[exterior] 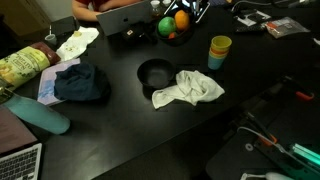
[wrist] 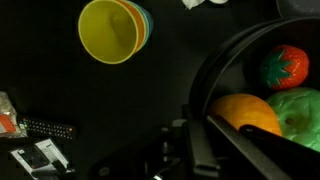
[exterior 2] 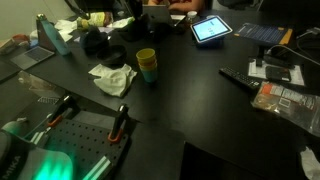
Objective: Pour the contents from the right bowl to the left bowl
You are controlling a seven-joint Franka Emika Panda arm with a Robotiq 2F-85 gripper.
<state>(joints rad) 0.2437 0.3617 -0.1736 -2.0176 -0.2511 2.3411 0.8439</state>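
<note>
The right bowl (exterior: pixel 172 33) is small and black, at the far side of the table. It holds a green ball (exterior: pixel 165 25) and an orange ball (exterior: pixel 181 19). In the wrist view the bowl's rim (wrist: pixel 215 70) curves past the orange ball (wrist: pixel 245 112), the green ball (wrist: pixel 297 115) and a red strawberry-like toy (wrist: pixel 283 65). My gripper (wrist: pixel 205 125) is shut on this rim, one finger inside the bowl. The left bowl (exterior: pixel 155 73) is black and empty at mid-table, and also shows in an exterior view (exterior 2: pixel 117 56).
A yellow cup (exterior: pixel 219 50) (exterior 2: pixel 146 65) (wrist: pixel 110 30) stands near the bowls. A white cloth (exterior: pixel 187 88) lies beside the left bowl and a dark blue cloth (exterior: pixel 80 83) on its other side. A laptop (exterior: pixel 130 18) sits behind. A remote (wrist: pixel 45 128) lies on the table.
</note>
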